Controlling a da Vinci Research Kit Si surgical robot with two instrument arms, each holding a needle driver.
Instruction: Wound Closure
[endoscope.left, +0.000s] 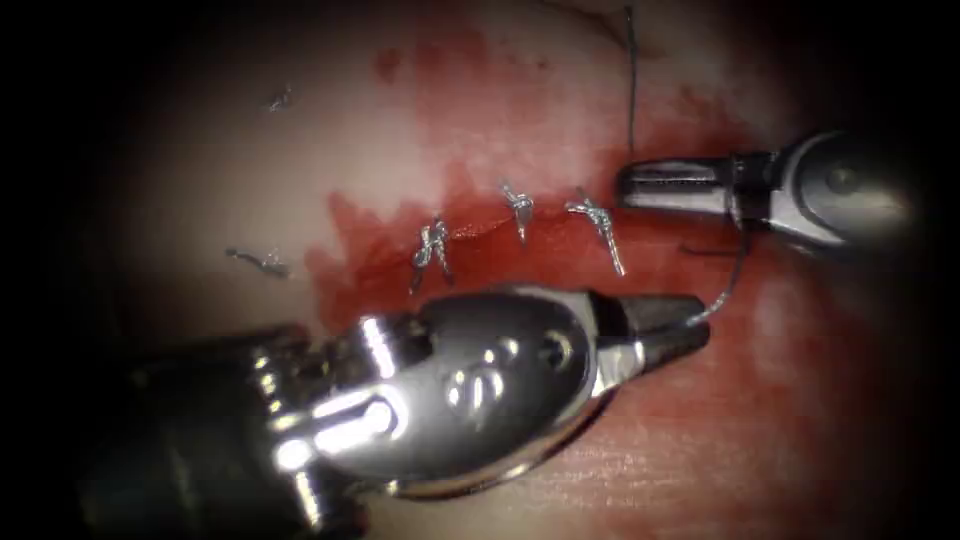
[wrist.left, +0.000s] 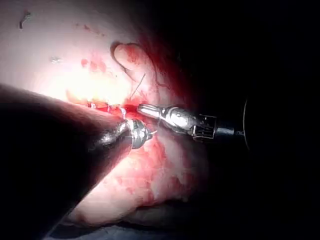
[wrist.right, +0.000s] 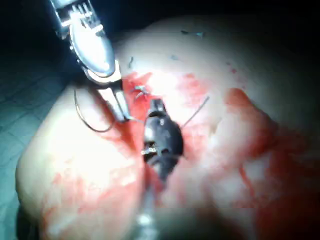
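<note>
Left arm's steel needle driver (endoscope.left: 665, 325), lower centre of the endoscope frame: fingers (endoscope.left: 650, 345) clenched on the thin dark thread (endoscope.left: 728, 285) at their tips. Right arm's steel needle driver (endoscope.left: 650, 185), entering from the right edge: fingers (endoscope.left: 665, 198) closed, the same thread running along them and rising toward the top of the frame. A curved needle is identifiable in the left grasp. Between both tools, three knotted silver-grey stitches (endoscope.left: 520, 205) cross the red horizontal cut (endoscope.left: 470, 232). Red fluid (endoscope.left: 470, 90) stains the pale pork tissue (endoscope.left: 300, 140) around it. Two cut thread ends (endoscope.left: 260, 262) lie at left.
</note>
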